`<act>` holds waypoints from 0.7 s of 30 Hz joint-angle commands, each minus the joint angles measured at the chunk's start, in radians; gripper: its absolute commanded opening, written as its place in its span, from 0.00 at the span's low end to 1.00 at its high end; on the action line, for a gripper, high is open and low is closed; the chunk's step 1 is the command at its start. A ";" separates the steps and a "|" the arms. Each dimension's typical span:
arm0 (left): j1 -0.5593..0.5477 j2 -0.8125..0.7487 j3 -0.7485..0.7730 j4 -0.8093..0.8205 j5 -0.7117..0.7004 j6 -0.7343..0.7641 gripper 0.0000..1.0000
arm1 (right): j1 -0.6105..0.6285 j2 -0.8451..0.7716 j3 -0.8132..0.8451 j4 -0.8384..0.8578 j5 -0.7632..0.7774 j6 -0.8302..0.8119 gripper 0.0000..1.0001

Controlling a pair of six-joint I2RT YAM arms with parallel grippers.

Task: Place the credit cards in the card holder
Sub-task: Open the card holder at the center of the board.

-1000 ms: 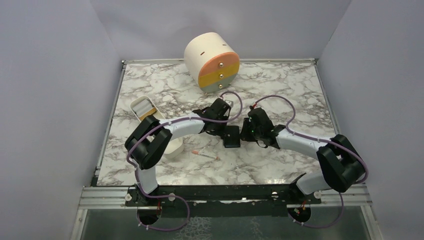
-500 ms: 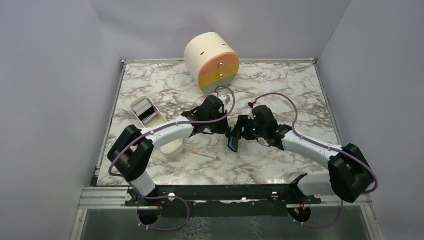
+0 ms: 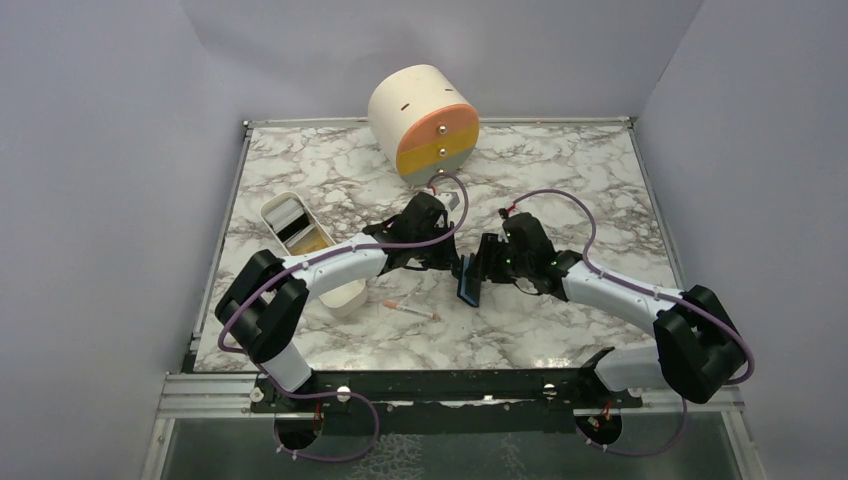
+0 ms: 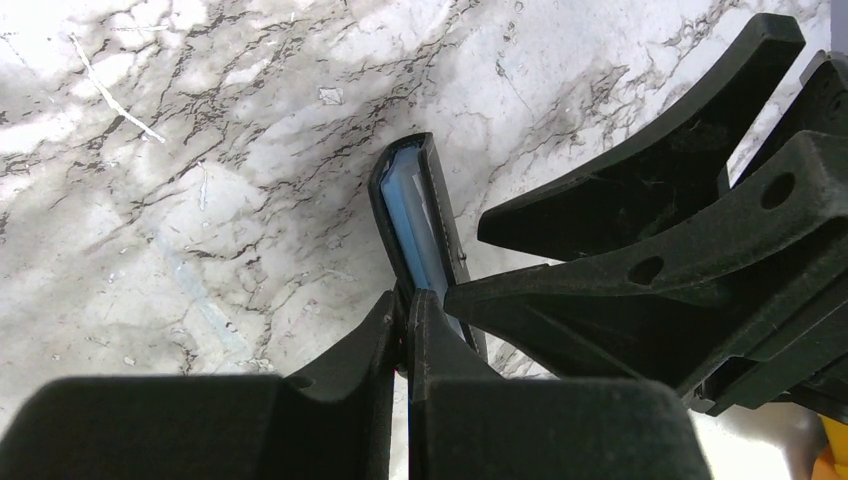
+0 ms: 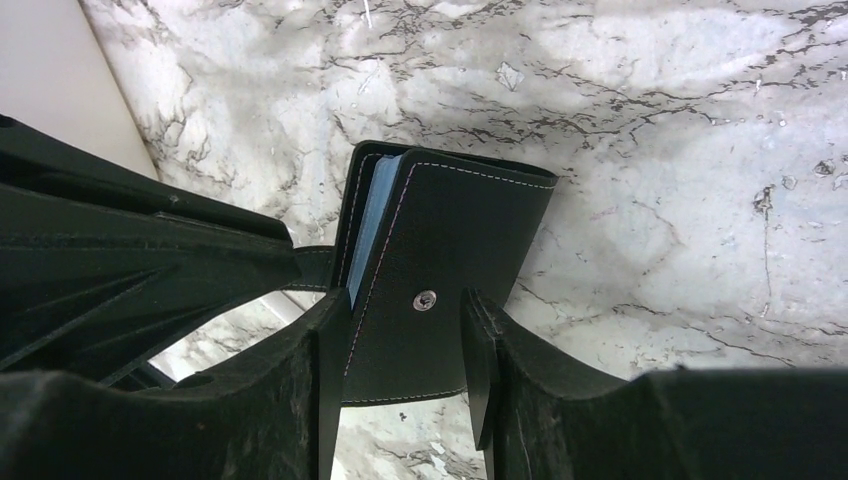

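The card holder [image 5: 450,270] is a small black stitched bifold with a metal snap on its outer cover. It stands up on edge and slightly ajar, and the long side of a blue card [image 4: 410,225] shows between its two leaves. It is near the middle of the marble table [image 3: 560,160], held between the two arms. Whether its lower edge touches the marble cannot be told. The left gripper [image 4: 407,300] has its fingers pressed together, nipping the stitched strap at the side of the holder. The right gripper [image 5: 402,300] has its fingers spread, their tips set against the outer cover on either side of the snap. To the left, well apart, an oblong white tray [image 3: 345,292] holds an orange-yellow card [image 3: 312,241], and a thin white-and-pink stick [image 3: 410,310] lies on the table just to the left of the holder. A drum-shaped drawer box [image 3: 425,125] sits at the far edge. A second ago the holder lay flat and shut on the table between the two grippers, with no blue showing. Now it is tipped up and parted, and the left arm's elbow has swung out toward the left. Half a second ago it was already raised, and little has shifted since.
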 commanded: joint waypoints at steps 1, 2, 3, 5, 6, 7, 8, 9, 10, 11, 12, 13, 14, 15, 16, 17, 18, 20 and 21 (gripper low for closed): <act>0.002 -0.022 -0.009 0.023 0.009 -0.004 0.00 | 0.008 0.013 0.003 -0.038 0.064 0.000 0.44; 0.002 -0.023 -0.008 0.022 0.009 -0.004 0.00 | 0.008 0.016 0.006 -0.047 0.072 -0.001 0.44; 0.002 -0.026 -0.007 0.021 0.008 -0.003 0.00 | 0.008 0.018 0.012 -0.061 0.082 0.001 0.43; 0.003 -0.029 -0.008 0.017 0.000 0.002 0.00 | 0.008 0.018 0.027 -0.089 0.104 0.000 0.43; 0.003 -0.030 -0.008 0.013 -0.006 0.005 0.00 | 0.008 0.016 0.032 -0.103 0.116 -0.001 0.43; 0.002 -0.032 -0.007 0.009 -0.012 0.007 0.00 | 0.007 0.013 0.037 -0.118 0.129 -0.003 0.43; 0.002 -0.032 -0.005 0.006 -0.017 0.012 0.00 | 0.007 0.007 0.043 -0.132 0.141 -0.005 0.42; 0.002 -0.032 -0.005 0.000 -0.022 0.014 0.00 | 0.008 0.004 0.049 -0.147 0.156 -0.006 0.42; 0.003 -0.033 -0.005 -0.002 -0.025 0.018 0.00 | 0.007 0.001 0.057 -0.162 0.169 -0.008 0.42; 0.003 -0.034 -0.005 -0.003 -0.028 0.020 0.00 | 0.008 -0.002 0.064 -0.178 0.184 -0.009 0.42; 0.002 -0.034 -0.004 -0.005 -0.030 0.020 0.00 | 0.008 -0.006 0.070 -0.190 0.196 -0.011 0.42; 0.002 -0.033 -0.005 -0.005 -0.032 0.022 0.00 | 0.008 -0.007 0.074 -0.198 0.210 -0.011 0.42; 0.003 -0.032 -0.005 -0.006 -0.031 0.023 0.00 | 0.008 -0.006 0.076 -0.203 0.220 -0.013 0.42; 0.003 -0.030 -0.005 -0.005 -0.031 0.024 0.00 | 0.008 -0.004 0.077 -0.207 0.227 -0.016 0.42; 0.003 -0.029 -0.006 -0.006 -0.031 0.023 0.00 | 0.008 -0.001 0.080 -0.212 0.233 -0.019 0.41; 0.003 -0.028 -0.006 -0.007 -0.031 0.023 0.00 | 0.008 0.004 0.083 -0.217 0.239 -0.021 0.41; 0.003 -0.028 -0.007 -0.007 -0.032 0.025 0.00 | 0.008 0.009 0.084 -0.218 0.243 -0.024 0.41; 0.003 -0.025 -0.008 -0.008 -0.035 0.027 0.00 | 0.008 0.015 0.082 -0.217 0.248 -0.025 0.41; 0.003 -0.023 -0.007 -0.008 -0.037 0.028 0.00 | 0.008 0.013 0.079 -0.213 0.249 -0.025 0.40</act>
